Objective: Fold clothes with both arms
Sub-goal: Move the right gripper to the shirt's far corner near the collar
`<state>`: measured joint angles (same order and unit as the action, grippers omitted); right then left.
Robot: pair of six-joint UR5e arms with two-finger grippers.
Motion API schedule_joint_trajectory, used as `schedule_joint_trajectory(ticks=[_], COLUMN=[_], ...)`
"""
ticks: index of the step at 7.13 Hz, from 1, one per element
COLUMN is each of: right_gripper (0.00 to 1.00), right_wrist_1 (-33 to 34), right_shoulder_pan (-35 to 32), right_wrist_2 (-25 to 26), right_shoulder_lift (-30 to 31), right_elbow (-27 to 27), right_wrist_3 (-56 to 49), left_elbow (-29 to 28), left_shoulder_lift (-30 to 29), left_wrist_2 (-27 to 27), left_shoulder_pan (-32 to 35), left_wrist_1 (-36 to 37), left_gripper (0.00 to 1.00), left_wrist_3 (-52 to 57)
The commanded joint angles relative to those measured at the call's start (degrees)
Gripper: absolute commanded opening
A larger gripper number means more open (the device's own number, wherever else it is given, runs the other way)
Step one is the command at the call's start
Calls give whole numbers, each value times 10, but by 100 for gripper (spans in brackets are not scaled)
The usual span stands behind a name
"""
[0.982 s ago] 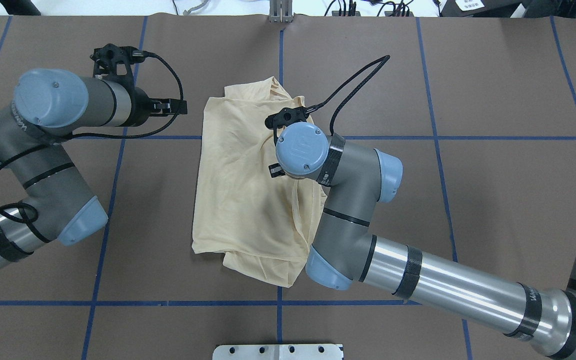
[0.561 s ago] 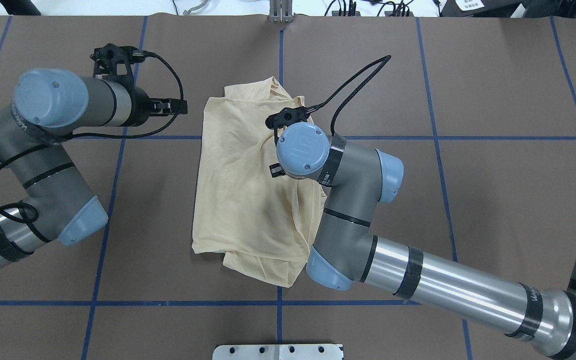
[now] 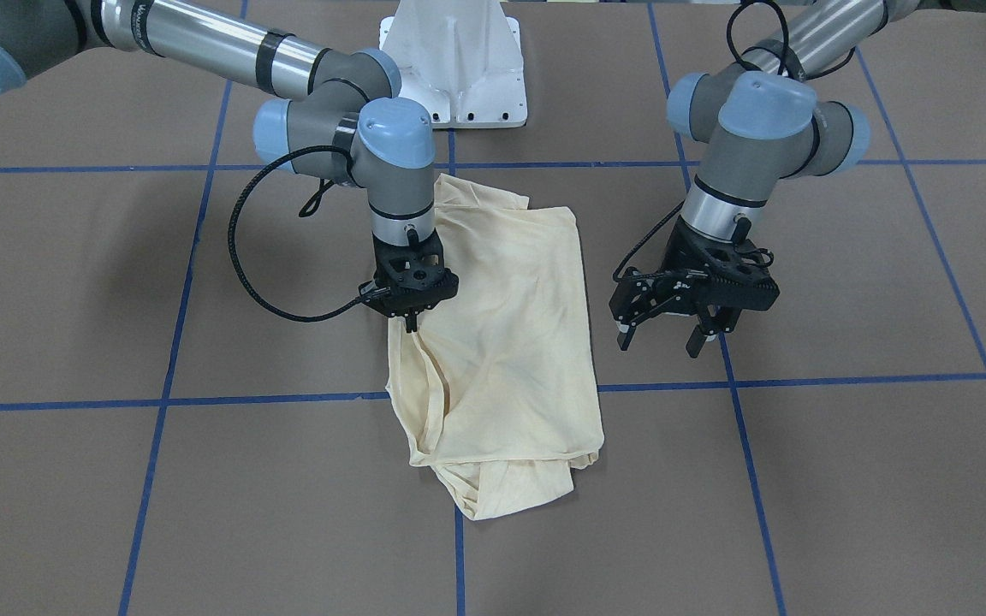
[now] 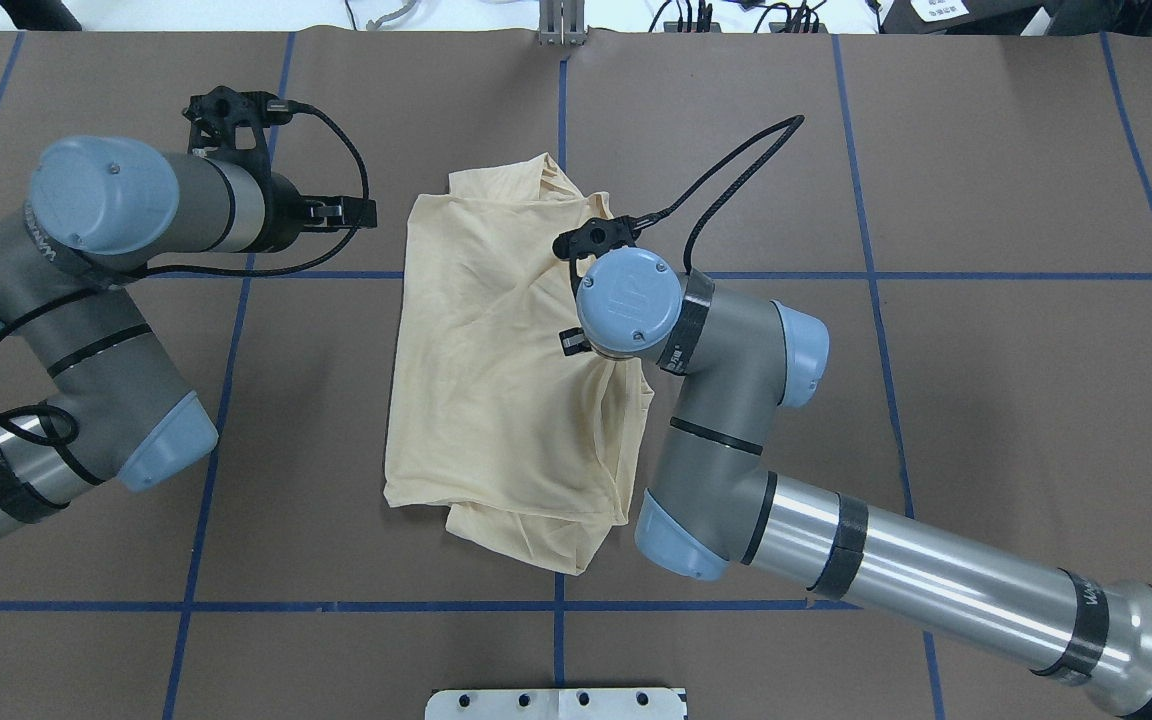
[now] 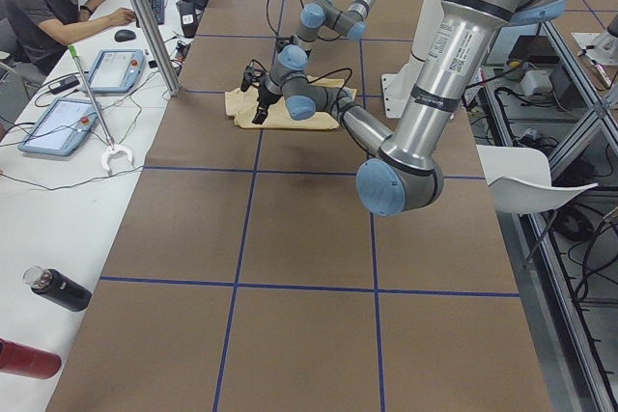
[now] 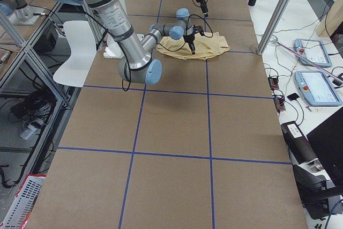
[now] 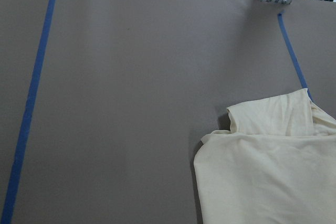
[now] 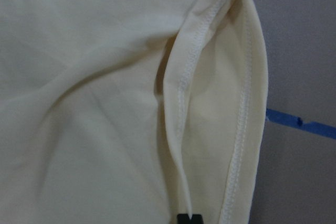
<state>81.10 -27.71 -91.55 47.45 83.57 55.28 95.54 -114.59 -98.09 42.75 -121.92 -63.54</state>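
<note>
One T-shirt [image 4: 496,400], cream-yellow, lies folded and rumpled mid-table [image 4: 986,420], over a blue tape line [image 4: 936,275]. Right jaws are shut on a hemmed ridge along the shirt's right edge.

Against the overhead a second ago, we note the right arm [image 4: 736,400] has carried its wrist a little rightward. The pinched edge has drawn out with it, and the rest of the cloth lies as it did. Left arm [image 4: 96,340] unmoved. Left jaws are spread wide, gripping nothing, poised above the table just beside the shirt's left edge.

The overhead hides the right jaws under the wrist cap. The front-facing view shows them closed into the fabric. On the right wrist camera we see the stitched fold running down to a black fingertip [image 8: 188,219]. The left wrist camera catches only a shirt corner and table.
</note>
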Motion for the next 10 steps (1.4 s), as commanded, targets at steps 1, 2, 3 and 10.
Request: schedule_joint_trajectory(ticks=[1,2,3,10], right_gripper=[0,0,0,99], right_wrist_1=[2,2,0,-4], right_shoulder_pan=[-3,-5,-5,-9], right_wrist_2=[0,0,0,3], right_shoulder_lift=[12,14,16,17], right_elbow=[12,12,13,12], right_wrist_3=[-2,-2,-2,4], left_elbow=[0,0,0,0], left_shoulder_lift=[0,0,0,0], left_wrist_2=[0,1,1,1], left_shoulder_pan=[0,0,0,0], left_wrist_1=[0,0,0,1], left_gripper=[100,100,100,100], left_wrist_3=[0,0,0,0])
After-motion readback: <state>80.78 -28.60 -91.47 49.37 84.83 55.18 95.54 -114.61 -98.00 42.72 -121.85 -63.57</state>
